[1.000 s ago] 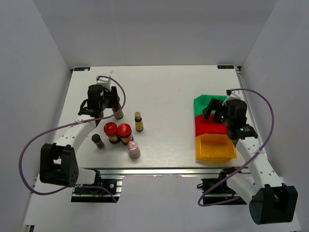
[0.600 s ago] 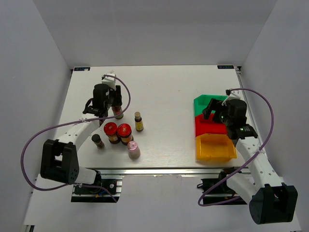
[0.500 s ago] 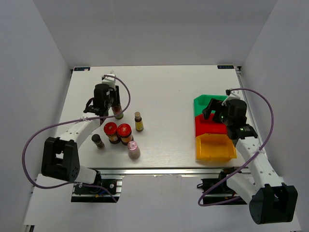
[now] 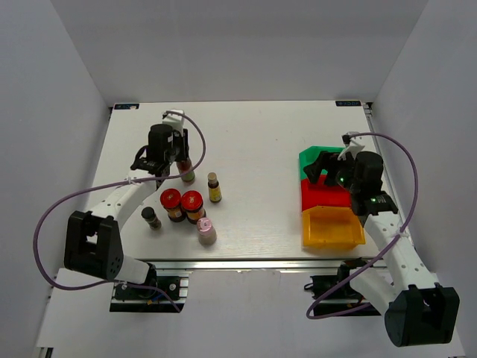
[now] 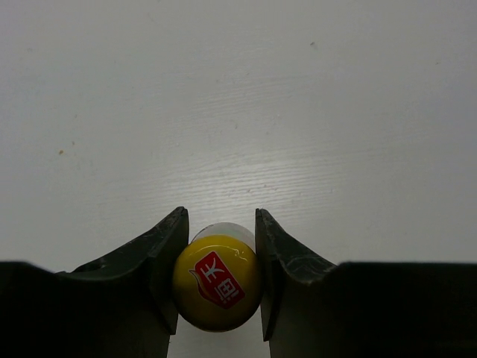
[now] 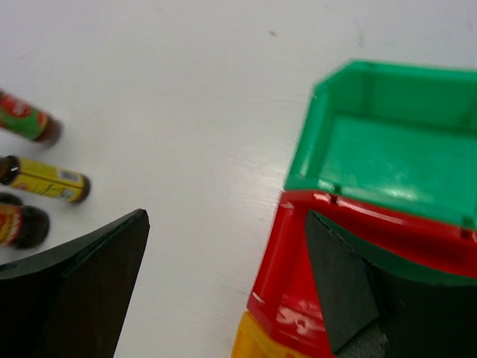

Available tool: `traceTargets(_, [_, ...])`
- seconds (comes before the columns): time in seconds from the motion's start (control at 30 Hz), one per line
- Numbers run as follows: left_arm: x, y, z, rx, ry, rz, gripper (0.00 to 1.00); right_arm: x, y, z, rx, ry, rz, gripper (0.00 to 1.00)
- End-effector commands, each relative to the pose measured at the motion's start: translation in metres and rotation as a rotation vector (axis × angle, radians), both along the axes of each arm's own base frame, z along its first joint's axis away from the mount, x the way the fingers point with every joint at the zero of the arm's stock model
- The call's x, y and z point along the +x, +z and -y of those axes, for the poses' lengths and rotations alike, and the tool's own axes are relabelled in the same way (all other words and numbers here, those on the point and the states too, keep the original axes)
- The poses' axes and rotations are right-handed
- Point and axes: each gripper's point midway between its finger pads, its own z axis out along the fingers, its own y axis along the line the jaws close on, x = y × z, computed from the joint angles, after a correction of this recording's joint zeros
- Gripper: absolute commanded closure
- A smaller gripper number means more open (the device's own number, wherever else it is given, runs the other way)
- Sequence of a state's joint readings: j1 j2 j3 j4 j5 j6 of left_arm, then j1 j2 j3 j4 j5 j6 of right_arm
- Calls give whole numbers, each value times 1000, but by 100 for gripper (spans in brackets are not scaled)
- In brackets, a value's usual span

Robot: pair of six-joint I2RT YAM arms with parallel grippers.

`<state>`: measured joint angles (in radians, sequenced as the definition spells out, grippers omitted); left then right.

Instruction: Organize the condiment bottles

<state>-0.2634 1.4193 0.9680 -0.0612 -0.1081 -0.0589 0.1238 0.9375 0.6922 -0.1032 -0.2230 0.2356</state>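
My left gripper (image 4: 176, 154) is shut on the yellow-capped dark sauce bottle (image 4: 185, 174), held upright at the left of the table. In the left wrist view its yellow cap (image 5: 217, 280) sits tight between both fingers of that gripper (image 5: 220, 224). The yellow-labelled brown bottle (image 4: 215, 188), two red-lidded jars (image 4: 171, 200) (image 4: 192, 201), the thin dark bottle (image 4: 151, 217) and the pink-capped pale bottle (image 4: 206, 232) stand just in front of it. My right gripper (image 4: 326, 165) is open and empty above the bins; its wrist view shows it (image 6: 227, 220) with wide jaws.
Green (image 4: 317, 159), red (image 4: 317, 195) and yellow (image 4: 332, 227) bins sit in a row at the right. The right wrist view shows the green bin (image 6: 387, 149), the red bin (image 6: 298, 298), and bottles at its far left edge.
My left gripper has shifted right and a little farther back, over the yellow-capped bottle. My right gripper has swung slightly left over the green and red bins.
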Motion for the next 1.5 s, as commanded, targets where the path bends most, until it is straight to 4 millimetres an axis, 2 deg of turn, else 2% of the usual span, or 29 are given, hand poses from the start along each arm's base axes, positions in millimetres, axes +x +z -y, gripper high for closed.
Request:
traceTargets(0.0, [22, 108, 38, -117, -159, 261, 100, -1, 57, -35, 28, 262, 269, 11])
traceTargets(0.1, [22, 128, 60, -159, -265, 311, 100, -8, 78, -57, 7, 451, 421, 11])
traceTargets(0.2, [18, 140, 82, -190, -374, 319, 100, -5, 90, -68, -12, 553, 490, 11])
traceTargets(0.23, [17, 152, 90, -204, -419, 336, 100, -4, 90, -71, -19, 580, 498, 11])
traceTargets(0.27, [12, 152, 100, -209, -476, 324, 100, -2, 84, -78, -32, 634, 504, 11])
traceTargets(0.3, [8, 154, 109, -214, -530, 316, 100, -9, 88, -87, -27, 711, 542, 11])
traceTargets(0.33, [-1, 160, 126, -233, -647, 314, 100, -8, 90, -93, -36, 746, 571, 11])
traceTargets(0.43, [-35, 154, 164, -231, -902, 277, 100, -5, 86, -123, -71, 829, 608, 11])
traceTargets(0.5, [-48, 154, 176, -212, -994, 291, 100, -1, 83, -135, -92, 835, 589, 11])
traceTargets(0.53, [-56, 156, 183, -210, -1035, 294, 100, 1, 87, -148, -88, 863, 591, 11])
traceTargets(0.7, [-77, 162, 197, -250, -1134, 299, 100, 12, 95, -171, 27, 856, 522, 11])
traceTargets(0.83, [-89, 168, 205, -285, -1177, 299, 100, 12, 85, -195, 46, 901, 513, 11])
traceTargets(1.13, [-92, 172, 209, -306, -1149, 326, 100, 5, 78, -235, 87, 1002, 494, 11])
traceTargets(1.37, [-93, 174, 211, -322, -1150, 334, 100, 5, 77, -252, 171, 997, 475, 11])
traceTargets(1.47, [-96, 173, 213, -327, -1168, 327, 100, 8, 76, -258, 165, 1003, 479, 14])
